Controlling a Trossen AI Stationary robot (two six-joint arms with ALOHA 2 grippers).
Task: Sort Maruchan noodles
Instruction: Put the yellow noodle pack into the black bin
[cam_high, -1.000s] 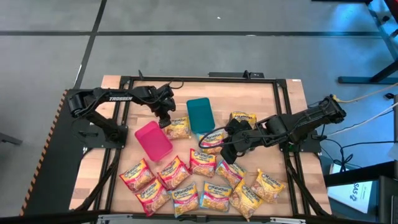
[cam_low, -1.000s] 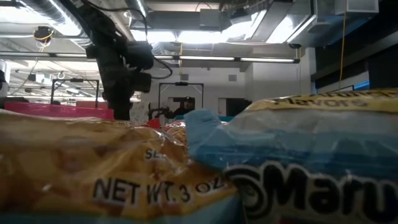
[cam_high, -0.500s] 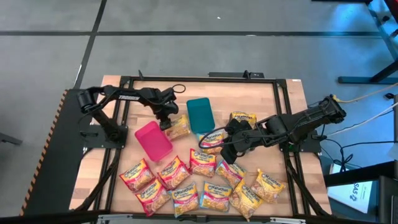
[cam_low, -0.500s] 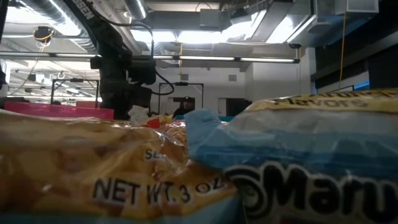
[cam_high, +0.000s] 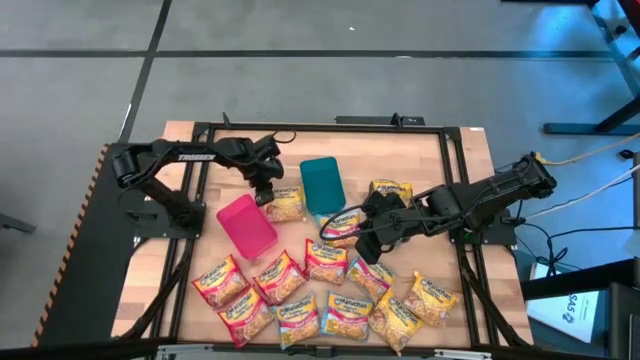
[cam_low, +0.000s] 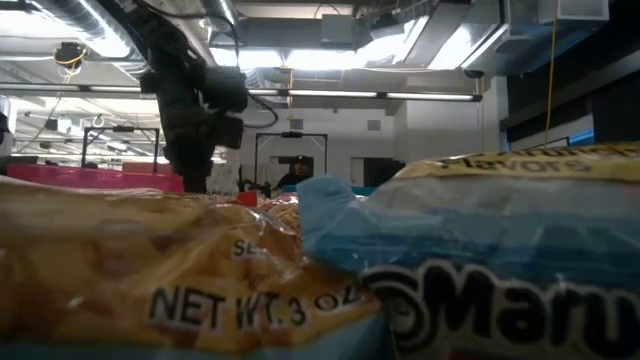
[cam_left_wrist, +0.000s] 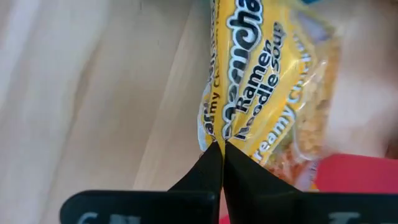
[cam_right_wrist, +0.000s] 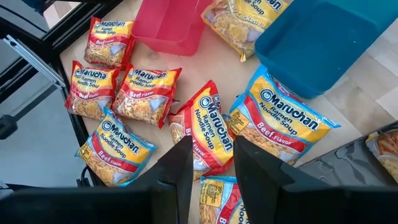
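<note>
The left gripper (cam_high: 268, 190) sits left of centre in the high view, fingers pressed together at the edge of a yellow packet (cam_high: 287, 204) lying between the pink bin (cam_high: 246, 226) and the teal bin (cam_high: 322, 185). The packet lies just to the lower right of the fingertips, its long axis running roughly left-right, and the left arm is the nearer one. The right gripper (cam_high: 368, 228) hovers right of centre over another packet (cam_high: 343, 226), jaws partly apart with nothing between them. More Maruchan noodles (cam_high: 330, 300) are spread along the lower part of the wooden table (cam_high: 420, 160).

In the low view, the left arm hangs at upper left, while packets fill the foreground.

In the left wrist view, the two dark fingers (cam_left_wrist: 211, 171) meet at a point at bottom centre, pinching the crimped seam of the yellow packet, which stretches up the frame. It is glossy and crinkled, marked creamy chicken, noodles showing through.

In the right wrist view, the fingers (cam_right_wrist: 180, 171) stand apart above red beef packets (cam_right_wrist: 205, 134).
</note>
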